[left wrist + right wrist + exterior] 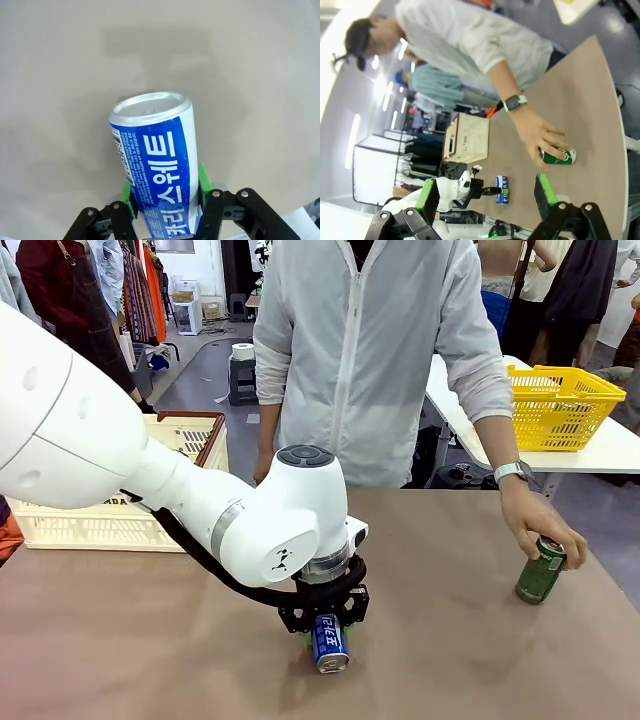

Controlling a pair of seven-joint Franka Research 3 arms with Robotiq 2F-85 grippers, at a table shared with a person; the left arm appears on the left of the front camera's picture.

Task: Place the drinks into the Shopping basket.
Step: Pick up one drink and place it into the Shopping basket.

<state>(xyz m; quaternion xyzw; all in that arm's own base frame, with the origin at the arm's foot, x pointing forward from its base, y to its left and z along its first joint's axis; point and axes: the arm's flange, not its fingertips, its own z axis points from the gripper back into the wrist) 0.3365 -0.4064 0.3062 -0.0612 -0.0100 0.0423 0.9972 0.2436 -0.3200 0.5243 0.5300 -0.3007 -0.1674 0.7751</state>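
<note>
One blue can (329,642) lies on its side on the tabletop (450,670), clamped between the green pads (202,177) of the left tool (325,622). Well off to that tool's right, a person's hand (538,525) grips an upright green can (541,572), and the Shopping basket (205,435) stands beyond it on its left. The right tool (486,194) hangs wide apart, holding nothing.

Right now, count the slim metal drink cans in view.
2. The blue metal can lies on the table, in the left gripper; the green metal can stands at the table's right, under the person's hand. The cream slotted basket may hide more.
</note>
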